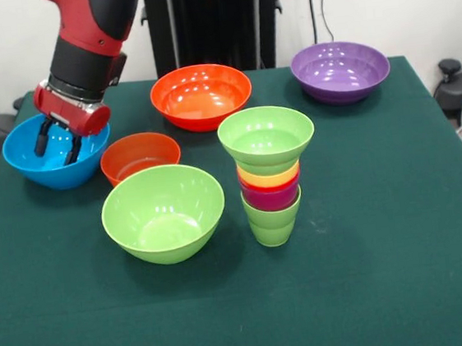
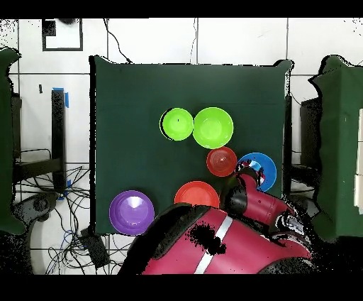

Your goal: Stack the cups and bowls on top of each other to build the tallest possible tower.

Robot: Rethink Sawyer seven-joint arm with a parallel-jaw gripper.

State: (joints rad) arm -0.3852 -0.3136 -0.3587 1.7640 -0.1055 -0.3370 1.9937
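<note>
The tower stands right of the table's middle: a light green cup (image 1: 272, 221) at the bottom, a red-purple cup (image 1: 271, 196), a yellow cup (image 1: 269, 176), and a small light green bowl (image 1: 266, 137) on top. From overhead only that top bowl (image 2: 177, 123) shows. My gripper (image 1: 56, 143) is open at the far left, its fingers hanging down into the blue bowl (image 1: 55, 162) (image 2: 266, 165) with nothing between them. A small orange-red bowl (image 1: 139, 155) (image 2: 222, 161) sits beside the blue one. A large light green bowl (image 1: 163, 214) (image 2: 213, 127) stands left of the tower.
A large orange bowl (image 1: 201, 96) (image 2: 196, 193) and a purple bowl (image 1: 340, 71) (image 2: 131, 211) sit along the far side of the green table (image 1: 388, 247). In the overhead view my arm (image 2: 234, 241) covers the table's edge near the blue bowl.
</note>
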